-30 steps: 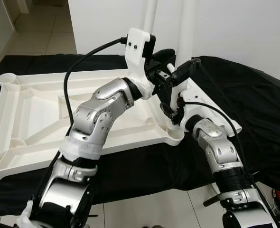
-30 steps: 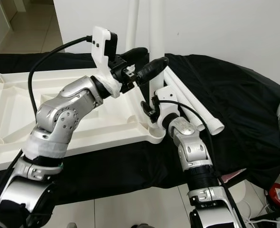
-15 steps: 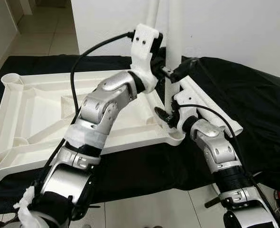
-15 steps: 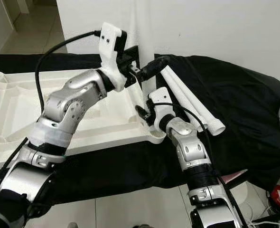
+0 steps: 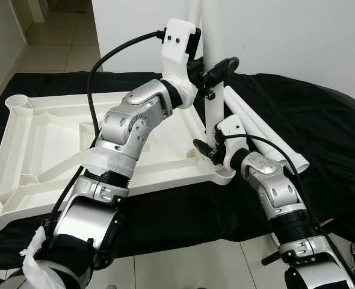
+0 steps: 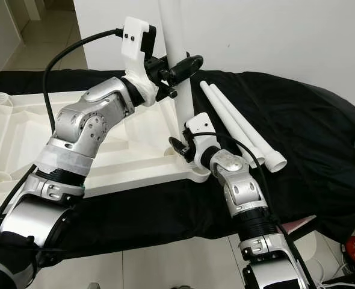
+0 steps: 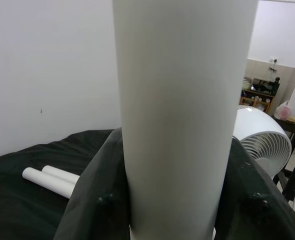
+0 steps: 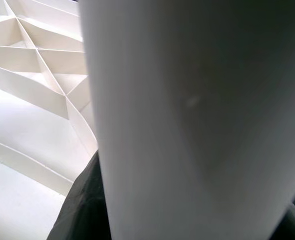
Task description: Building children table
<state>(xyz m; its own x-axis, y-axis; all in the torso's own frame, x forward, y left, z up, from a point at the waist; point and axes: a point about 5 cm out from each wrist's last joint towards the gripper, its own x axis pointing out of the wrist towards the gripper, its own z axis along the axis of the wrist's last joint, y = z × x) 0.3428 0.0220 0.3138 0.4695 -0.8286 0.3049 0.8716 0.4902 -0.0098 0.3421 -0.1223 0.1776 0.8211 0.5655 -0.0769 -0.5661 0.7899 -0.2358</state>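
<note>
Gripping upright white leg [image 5: 212,90] | left end effector [image 5: 216,71] high | right end effector [image 5: 206,146] low, both clamped | tabletop [image 5: 45,138] inverted

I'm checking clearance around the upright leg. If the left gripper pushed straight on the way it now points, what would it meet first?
The white table leg itself: the left gripper already has its jaws either side of it. Beyond the leg, the wrist view shows black cloth and a white fan, though depth there is unclear.
</note>
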